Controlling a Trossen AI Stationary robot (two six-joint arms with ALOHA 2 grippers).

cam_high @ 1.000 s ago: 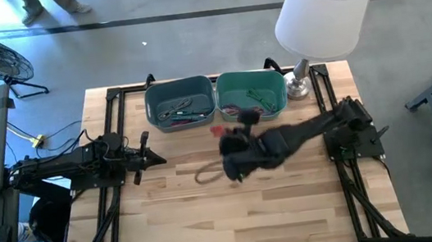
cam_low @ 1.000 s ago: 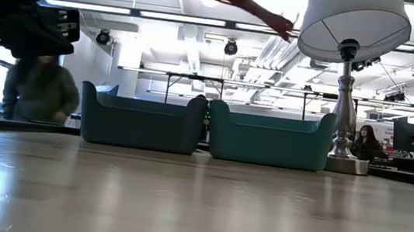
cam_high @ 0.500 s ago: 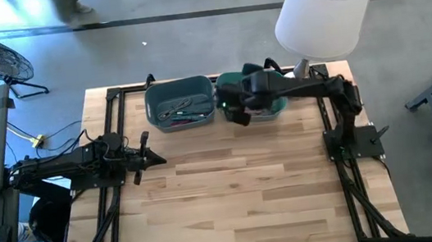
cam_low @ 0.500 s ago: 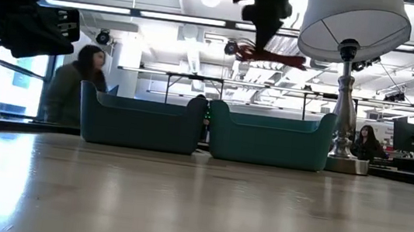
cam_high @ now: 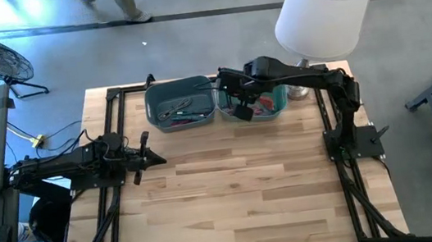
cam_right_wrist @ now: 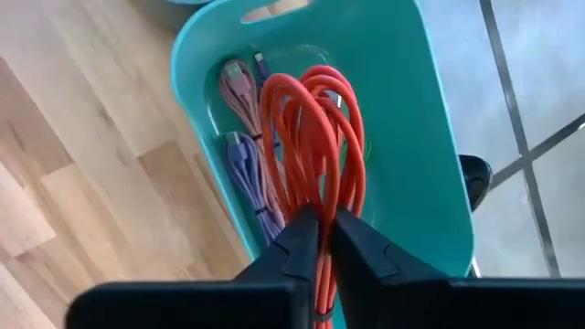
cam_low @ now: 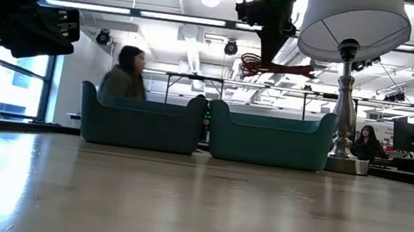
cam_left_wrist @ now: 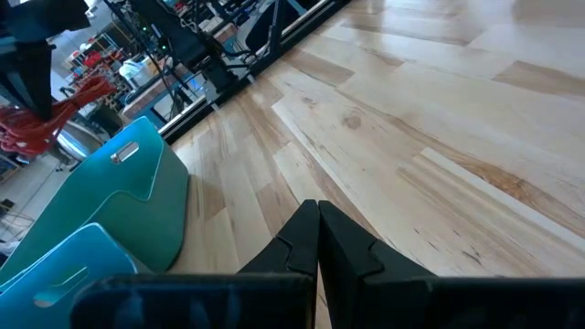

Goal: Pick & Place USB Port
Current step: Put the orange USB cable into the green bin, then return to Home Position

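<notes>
A red coiled USB cable (cam_right_wrist: 311, 137) hangs from my right gripper (cam_right_wrist: 319, 239), which is shut on it above the green bin (cam_high: 253, 96) at the table's far edge; the low view shows the cable (cam_low: 279, 65) well above the green bin (cam_low: 267, 138). Pink and purple cables (cam_right_wrist: 239, 137) lie on that bin's floor. The blue bin (cam_high: 179, 105) beside it holds dark cables. My left gripper (cam_left_wrist: 318, 239) is shut and touches nothing, low over the table's left side (cam_high: 144, 153). My right gripper pinches several strands of the red cable's coil (cam_right_wrist: 315, 196) between its two fingers, coming from above and pointing down. The coil hangs below the fingers, lifted clear over the green bin's inside.
A white-shaded lamp (cam_high: 324, 7) stands on the far right corner, close beside the green bin. Black frame rails (cam_high: 110, 134) run along both table sides. A person (cam_low: 121, 83) moves in the room behind. Bare wood (cam_high: 241, 192) spreads across the middle and near part.
My right gripper has carried the red cable from the table's middle toward the far edge and now holds it above the green bin. The cable has stayed lifted clear. My left arm has kept still.
</notes>
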